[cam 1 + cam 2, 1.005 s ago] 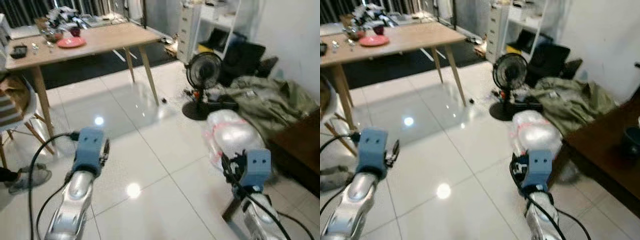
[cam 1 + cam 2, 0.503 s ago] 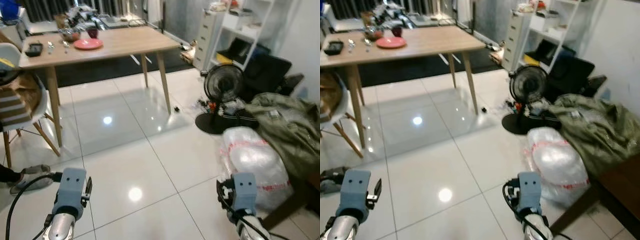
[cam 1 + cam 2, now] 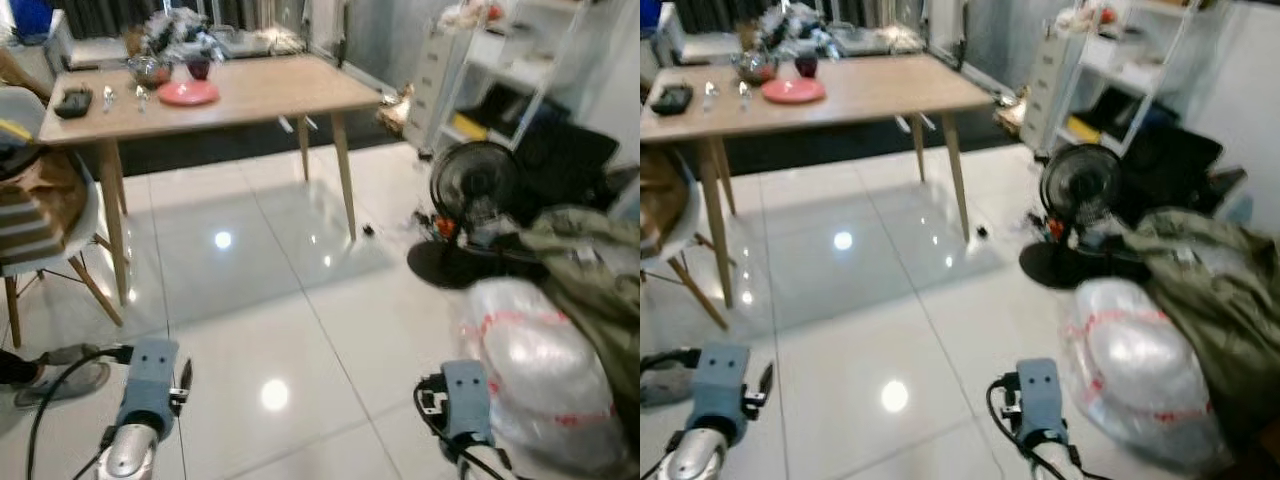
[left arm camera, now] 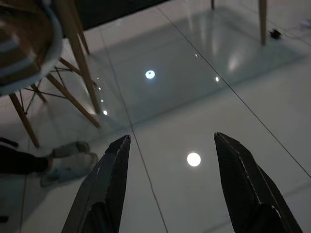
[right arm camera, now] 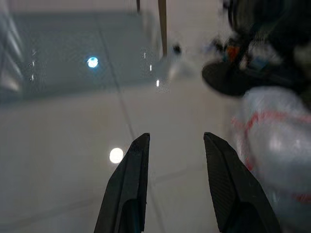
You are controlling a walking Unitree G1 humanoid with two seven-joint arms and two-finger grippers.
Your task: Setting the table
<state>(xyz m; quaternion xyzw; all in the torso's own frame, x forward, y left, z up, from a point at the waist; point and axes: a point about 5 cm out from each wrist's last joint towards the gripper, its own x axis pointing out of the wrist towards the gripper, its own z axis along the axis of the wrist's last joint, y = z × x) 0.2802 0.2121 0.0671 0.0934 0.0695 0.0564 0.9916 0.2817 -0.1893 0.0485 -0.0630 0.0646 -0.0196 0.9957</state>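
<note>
Left eye view: a wooden counter (image 3: 250, 95) is seen at the far left of the room, on white floor tiles (image 3: 270, 300). On its far left end are set a red plate (image 3: 187, 93), a dark cup (image 3: 198, 68) just behind it, a metal bowl (image 3: 150, 70) to the left of the cup, cutlery (image 3: 108, 97) and a black object (image 3: 74, 101) nearer the counter's left edge. A white chair (image 3: 45, 215) with a brown bag on its seat stands at the counter's near left corner. A shoe (image 3: 62, 365) lies on the floor below it.

To the right, a black fan (image 3: 473, 190) stands on the floor, with white shelving (image 3: 520, 60) behind. A clear plastic bag (image 3: 540, 360) with red marks lies near right, touching an olive cloth heap (image 3: 600, 270).

Left pincer (image 4: 170, 184) is held low over the tiles, fingers spread, nothing between them. Right pincer (image 5: 177, 179) is likewise spread and empty, near the plastic bag. Both arms are well apart from the counter.
</note>
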